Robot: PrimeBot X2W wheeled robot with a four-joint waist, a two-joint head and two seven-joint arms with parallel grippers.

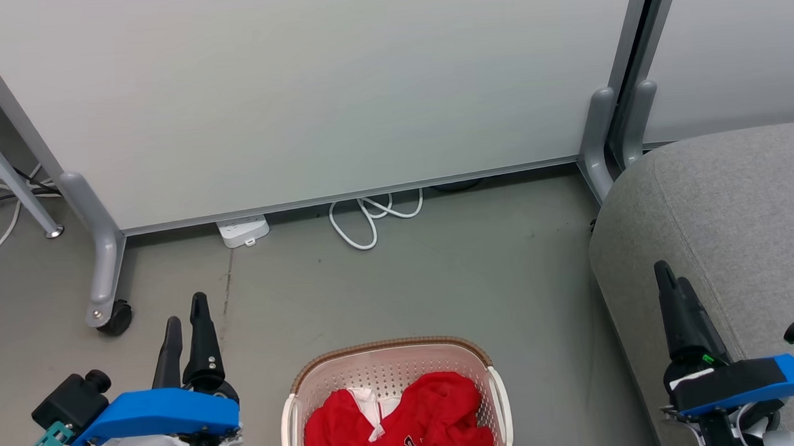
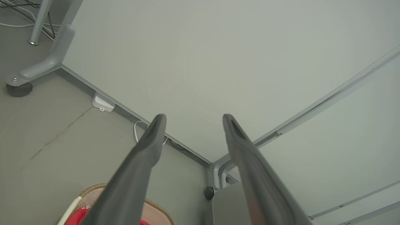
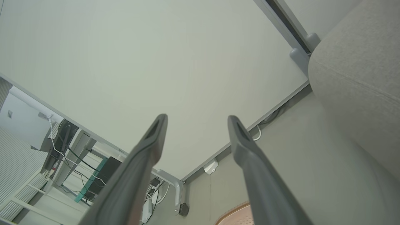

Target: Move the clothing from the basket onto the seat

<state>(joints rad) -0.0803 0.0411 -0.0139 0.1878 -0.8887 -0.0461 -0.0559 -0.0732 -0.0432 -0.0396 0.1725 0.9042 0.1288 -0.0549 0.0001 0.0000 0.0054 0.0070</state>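
Red fabric, item one: the clothing (image 1: pixel 407 423) lies heaped inside the basket (image 1: pixel 390 346) at the bottom centre of your head view. White lining shows in its folds, and a white-and-black number print faces up near the lower edge. It lies apart from both of your grippers.

Item two: the basket, cream perforated plastic with a brown woven-look rim and white side handles. It stands on the grey floor (image 1: pixel 440 268) between your two arms.

Item three: the seat (image 1: pixel 743 218), grey upholstery with a rounded corner, at the right of your head view. A strip of bare floor separates it from the basket.

Item four: your left gripper (image 1: pixel 185 312), lower left, over the floor beside the basket and pointing toward the partition (image 1: pixel 328 84). Its jaws stand wide apart and hold nothing. In your left wrist view the two dark fingers (image 2: pixel 150 143) are spread, with the basket rim and a patch of red below the left-hand one.

Item five: your right gripper (image 1: pixel 671 276), lower right, in front of the seat's near edge. Its jaws are likewise spread wide and empty. Your right wrist view shows the seat to the right of its fingers (image 3: pixel 247 150) and an arc of basket rim at the bottom edge.

Item six, surroundings: the pale partition stands on grey feet, one with a black castor (image 1: pixel 115 318). A white power strip (image 1: pixel 242 231) and a looped white cable (image 1: pixel 369 217) lie at its base.
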